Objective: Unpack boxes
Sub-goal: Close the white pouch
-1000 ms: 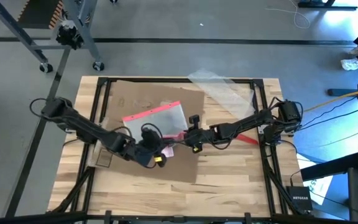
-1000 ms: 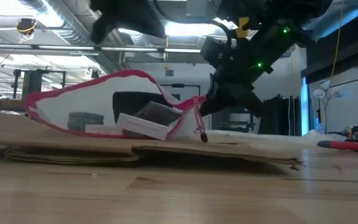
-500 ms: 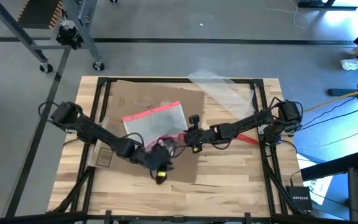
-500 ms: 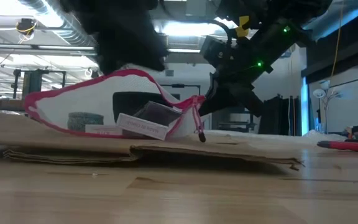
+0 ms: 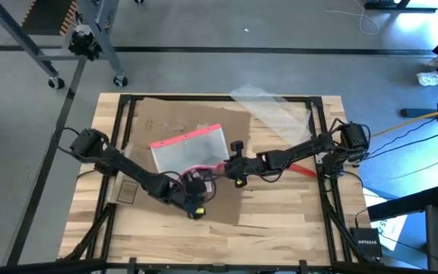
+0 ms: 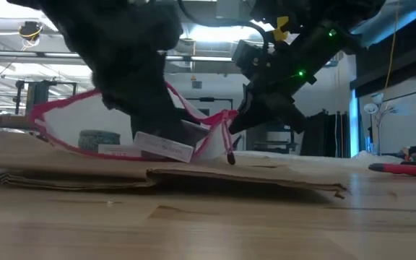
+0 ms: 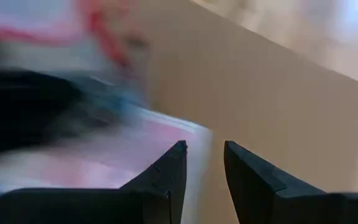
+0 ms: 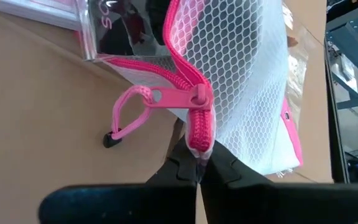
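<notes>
The brown cardboard box [image 5: 169, 122] lies flattened on the table. On it rests a clear mesh pouch [image 5: 188, 148] with a pink zip edge and small packets [image 6: 165, 146] inside. My left gripper [image 7: 204, 155] is open and reaches slanting down into the pouch's open mouth [image 6: 193, 115], its fingertips over a pink-and-white flat packet [image 7: 135, 155]. My right gripper [image 8: 199, 163] is shut on the pouch's zip end, on the pouch's right side [image 5: 225, 169]. My left gripper stands in the pouch's mouth, but blur and its own body hide whether it touches the pouch or a packet. My right gripper pinches the pink zip's end [image 8: 199, 140] between its two fingertips, slanting down from the table's right. That corner is held up off the cardboard [image 6: 226, 123], and the zip pull [image 8: 142, 106] dangles beside it.
A clear plastic sheet [image 5: 268, 106] lies at the far right of the table. A red-handled tool [image 5: 303, 171] lies under the right arm. A black metal frame [image 5: 322, 137] runs around the tabletop. Bare wood shows along the near edge [image 5: 280, 221].
My left gripper has come down from above the pouch into its open mouth, tipping further downward as it sank. My right gripper has kept still, holding the zip corner up. The pouch's upper rim is now partly hidden behind the left gripper.
</notes>
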Controlling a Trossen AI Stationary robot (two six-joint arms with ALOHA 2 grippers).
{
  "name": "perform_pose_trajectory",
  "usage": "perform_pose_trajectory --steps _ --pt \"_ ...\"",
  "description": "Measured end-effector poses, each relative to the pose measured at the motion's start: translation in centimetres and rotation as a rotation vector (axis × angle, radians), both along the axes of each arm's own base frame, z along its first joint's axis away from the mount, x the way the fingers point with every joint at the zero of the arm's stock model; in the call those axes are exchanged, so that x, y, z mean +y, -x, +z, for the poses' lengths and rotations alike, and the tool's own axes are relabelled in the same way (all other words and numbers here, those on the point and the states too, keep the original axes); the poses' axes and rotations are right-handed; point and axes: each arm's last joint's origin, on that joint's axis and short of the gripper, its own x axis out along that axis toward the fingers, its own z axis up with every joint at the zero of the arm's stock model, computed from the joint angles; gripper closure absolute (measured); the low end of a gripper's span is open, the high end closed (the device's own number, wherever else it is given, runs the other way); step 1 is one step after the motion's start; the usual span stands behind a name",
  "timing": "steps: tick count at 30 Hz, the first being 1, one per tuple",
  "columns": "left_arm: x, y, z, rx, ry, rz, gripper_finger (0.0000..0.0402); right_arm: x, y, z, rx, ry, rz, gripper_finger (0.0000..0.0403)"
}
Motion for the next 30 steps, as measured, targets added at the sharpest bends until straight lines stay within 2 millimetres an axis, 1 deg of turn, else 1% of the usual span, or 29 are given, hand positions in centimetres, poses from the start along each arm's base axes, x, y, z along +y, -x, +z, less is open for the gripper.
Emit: perform_pose_trajectory --steps 3,7,10,13,16,18,21,23,25,30 --pt "1.2 0.6 -0.2 0.018 -0.113 0.148 0.0302 0.0 0.0 0.0 -0.003 -0.017 -0.001 0.0403" --pt "2.9 1.5 -0.5 0.042 -0.199 0.344 0.0302 0.0 0.0 0.0 -0.004 -0.019 -0.002 0.0403" --pt "3.4 1.6 -0.5 0.028 -0.224 0.395 0.0302 0.0 0.0 0.0 -0.008 -0.022 -0.005 0.0403" --pt "3.0 1.5 0.3 0.027 -0.223 0.344 0.0302 0.0 0.0 0.0 -0.008 -0.023 -0.006 0.0403" --pt "1.9 1.0 2.3 -0.035 -0.208 0.265 0.0302 0.1 0.0 0.0 -0.008 -0.023 -0.005 0.0403" --pt "1.0 0.8 3.5 -0.057 -0.192 0.188 0.0302 0.1 0.0 0.0 -0.008 -0.023 -0.005 0.0403" --pt "-0.2 0.7 4.4 -0.054 -0.122 0.032 0.0302 0.1 0.0 0.0 -0.008 -0.023 -0.005 0.0403" --pt "-0.9 0.7 4.4 -0.036 -0.058 -0.046 0.0302 0.1 0.0 0.0 -0.007 -0.023 -0.005 0.0403" --pt "-1.3 0.9 3.8 -0.003 0.003 -0.078 0.0302 0.0 0.0 0.0 -0.008 -0.023 -0.005 0.0403" --pt "-1.4 1.6 1.1 0.074 0.057 -0.036 0.0302 0.0 0.0 0.0 -0.007 -0.023 -0.005 0.0403"
